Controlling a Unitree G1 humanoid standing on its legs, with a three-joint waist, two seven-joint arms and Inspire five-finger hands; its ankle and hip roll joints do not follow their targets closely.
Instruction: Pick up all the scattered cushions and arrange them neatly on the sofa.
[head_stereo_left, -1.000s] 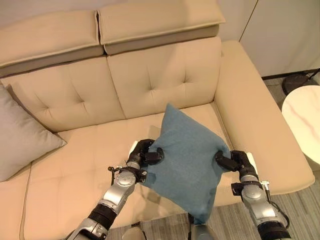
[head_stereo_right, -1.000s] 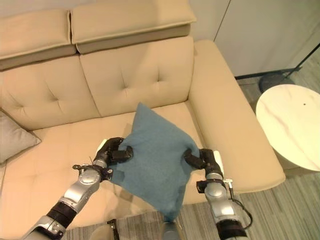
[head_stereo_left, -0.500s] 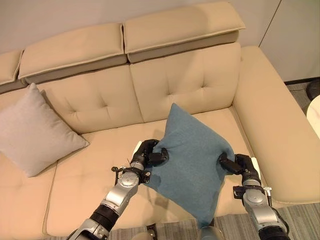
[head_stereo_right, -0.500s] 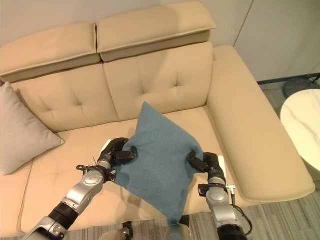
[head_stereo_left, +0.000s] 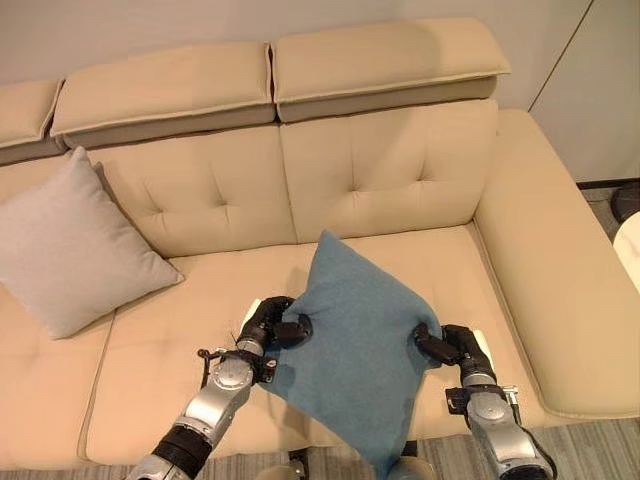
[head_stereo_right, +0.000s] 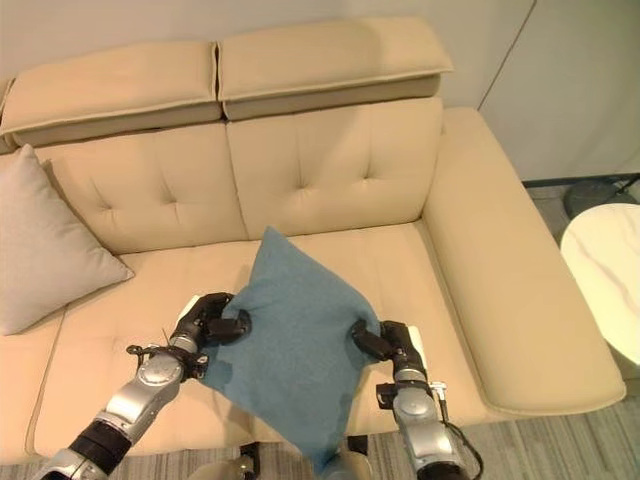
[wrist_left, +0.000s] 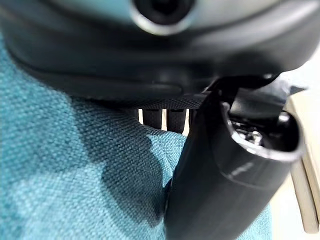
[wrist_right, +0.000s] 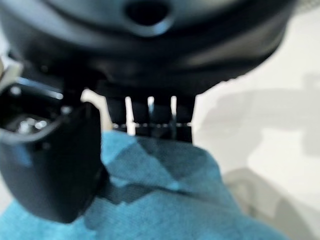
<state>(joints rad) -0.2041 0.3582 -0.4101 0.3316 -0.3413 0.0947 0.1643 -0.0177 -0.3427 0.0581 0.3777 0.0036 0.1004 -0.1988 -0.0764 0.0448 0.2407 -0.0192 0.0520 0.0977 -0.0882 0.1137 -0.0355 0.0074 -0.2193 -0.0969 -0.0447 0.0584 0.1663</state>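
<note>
Blue cushion (head_stereo_left: 355, 365) carried over the sofa (head_stereo_left: 520, 250) seat's front edge

Left hand (head_stereo_left: 272, 322) and right hand (head_stereo_left: 447, 346) pinch opposite corners so it hangs flat for placing.

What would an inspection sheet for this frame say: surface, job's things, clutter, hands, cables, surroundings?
Surface: beige sofa, seat mostly bare.
Job's things: blue cushion held over the seat's front edge, one corner up, one hanging below; grey cushion leaning against the backrest on the robot's left.
Clutter: nothing seen.
Hands: left hand and right hand each pinch a side corner of the blue cushion.
Cables: only those on the robot's own arms.
Surroundings: white round table past the sofa's right armrest; striped floor.
</note>
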